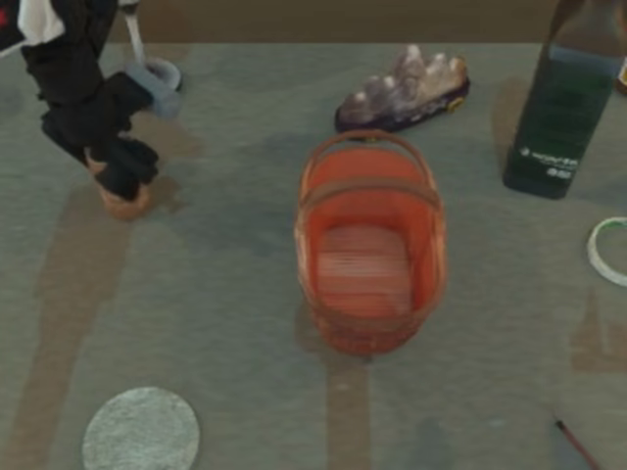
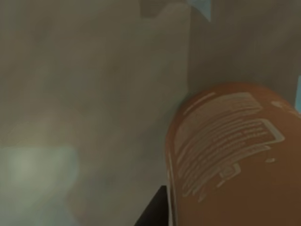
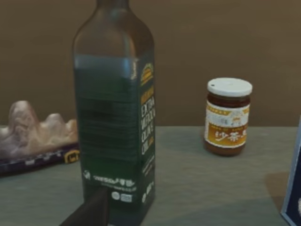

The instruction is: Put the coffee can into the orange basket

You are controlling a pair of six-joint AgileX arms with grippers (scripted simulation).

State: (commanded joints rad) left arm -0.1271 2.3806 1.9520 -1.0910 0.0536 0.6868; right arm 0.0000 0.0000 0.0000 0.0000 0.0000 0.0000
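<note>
The coffee can (image 1: 125,204) stands at the table's far left, a tan-brown can mostly hidden under my left gripper (image 1: 122,181). In the left wrist view the can (image 2: 230,155) fills the near side, its pale print showing, and one dark finger (image 2: 153,212) lies against its side; the gripper is shut on it. The orange basket (image 1: 370,245) sits mid-table to the right of the can, with its handle arched over an empty ribbed bottom. My right arm is parked out of the top view, facing the green bottle (image 3: 115,113).
A tall dark green bottle (image 1: 563,98) stands at the back right. A rock-like ornament (image 1: 404,88) lies behind the basket. A grey disc (image 1: 140,429) is at the front left, a white ring (image 1: 609,250) at the right edge, and a sauce jar (image 3: 228,117) beyond the bottle.
</note>
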